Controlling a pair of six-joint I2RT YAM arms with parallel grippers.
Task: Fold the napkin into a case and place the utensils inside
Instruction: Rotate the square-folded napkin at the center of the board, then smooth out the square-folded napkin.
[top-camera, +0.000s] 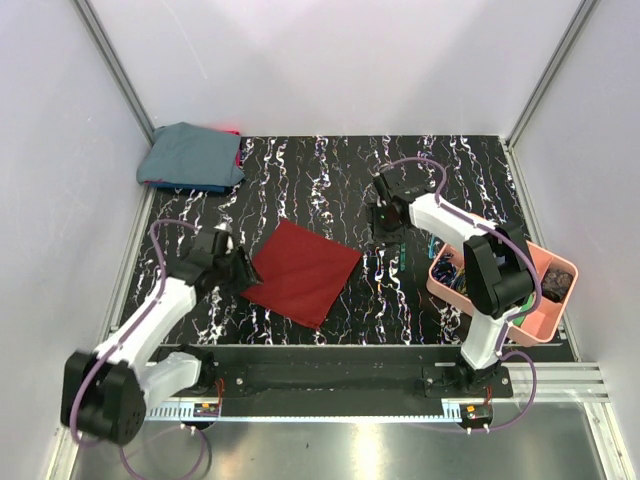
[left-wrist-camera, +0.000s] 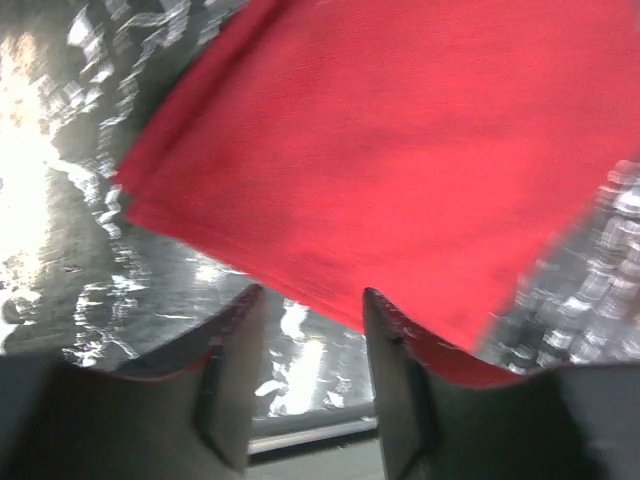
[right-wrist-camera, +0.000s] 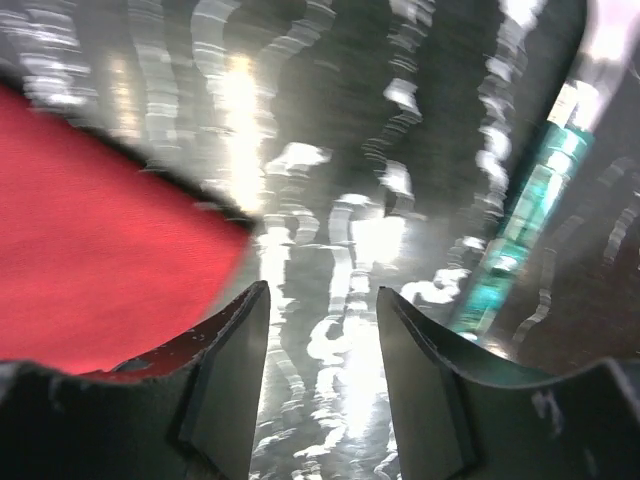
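One napkin (top-camera: 300, 270), one tray (top-camera: 538, 330), one grey cloth (top-camera: 190, 155).

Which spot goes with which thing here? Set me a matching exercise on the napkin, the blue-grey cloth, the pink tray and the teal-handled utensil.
1 napkin
2 blue-grey cloth
3 pink tray
4 teal-handled utensil

A far left corner
B centre
C lying between napkin and tray
D near right edge

Pairs: 1-B, 2-A, 3-D, 4-C
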